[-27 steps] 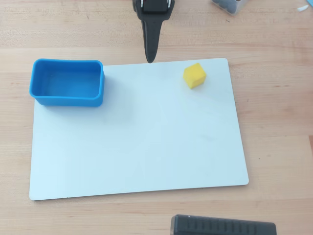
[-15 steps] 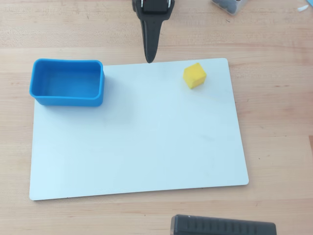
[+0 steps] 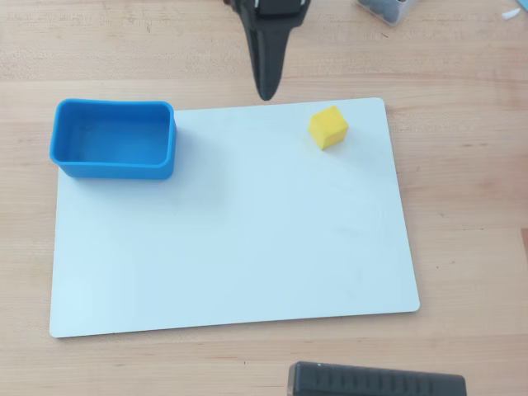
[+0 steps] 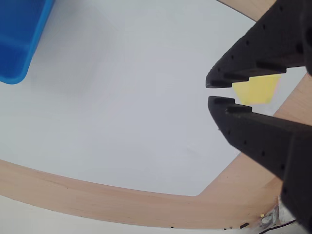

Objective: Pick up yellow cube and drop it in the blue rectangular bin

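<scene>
Since the yellow cube (image 3: 328, 127) sits untouched on the white board (image 3: 239, 239), near that board's far right corner in the overhead view, the task looks barely begun. Nothing is held: the hand (image 3: 266, 92) hangs above the far edge of the board, to the left of the cube and apart from it. In the wrist view the hand (image 4: 219, 92) shows its two dark fingers nearly together, with only a thin slit between the tips and nothing in that slit; the yellow cube (image 4: 255, 90) shows behind them, partly hidden, so how near the tips are to it is hard to judge from that angle.

At the far left corner of the board stands the blue rectangular bin (image 3: 113, 167), which appears empty, well apart from the cube with bare board between them.

All the steps seem to remain: spreading the fingers, moving right and down over the cube, closing on it, lifting, carrying it left across the board, and letting go over the bin. The wooden desk (image 3: 462, 206) around the board lies clear along that path.
</scene>
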Action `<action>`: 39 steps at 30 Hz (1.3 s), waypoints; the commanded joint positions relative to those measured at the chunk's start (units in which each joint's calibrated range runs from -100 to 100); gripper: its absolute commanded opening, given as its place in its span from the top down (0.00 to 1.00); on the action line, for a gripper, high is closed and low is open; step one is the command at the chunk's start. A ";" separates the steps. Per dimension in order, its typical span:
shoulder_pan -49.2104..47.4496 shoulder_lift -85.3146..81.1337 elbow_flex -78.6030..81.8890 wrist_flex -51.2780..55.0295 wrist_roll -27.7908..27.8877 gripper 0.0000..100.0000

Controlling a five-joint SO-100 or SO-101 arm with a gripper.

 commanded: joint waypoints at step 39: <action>-15.48 55.43 -47.50 15.59 -1.37 0.83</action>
